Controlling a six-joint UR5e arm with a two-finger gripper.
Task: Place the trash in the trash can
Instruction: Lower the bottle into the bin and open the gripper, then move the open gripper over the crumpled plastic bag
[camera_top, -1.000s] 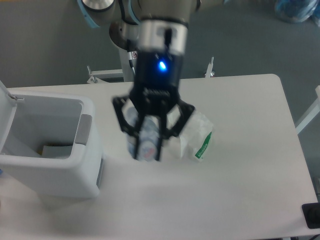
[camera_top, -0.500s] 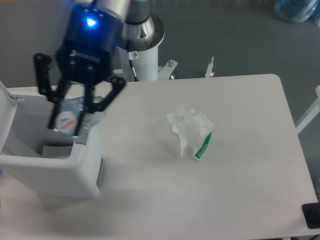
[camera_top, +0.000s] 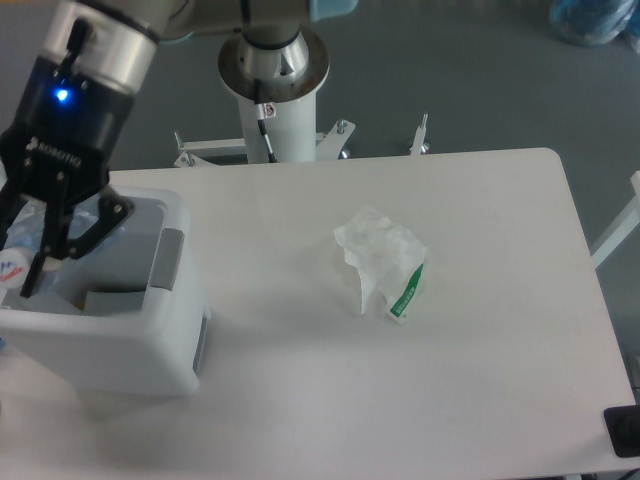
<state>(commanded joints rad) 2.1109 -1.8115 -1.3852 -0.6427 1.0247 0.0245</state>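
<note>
On the desk (camera_top: 480, 400), well right of the trash can (camera_top: 150, 350), lies the crumpled translucent wrapper (camera_top: 385, 255) – green strip at its edge, not yet collected. Over the can's open mouth hangs the claw (camera_top: 25, 270), clamped on the crushed bluish bottle (camera_top: 15, 262) – poised, I judge, for dropping in.

Claw (camera_top: 22, 262): over the open bin (camera_top: 150, 345), fingers closed around the bottle (camera_top: 18, 252). Wrapper (camera_top: 384, 262): on the table (camera_top: 480, 380), well to the claw's side, green strip at its lower edge. Arm base post behind the table.
</note>
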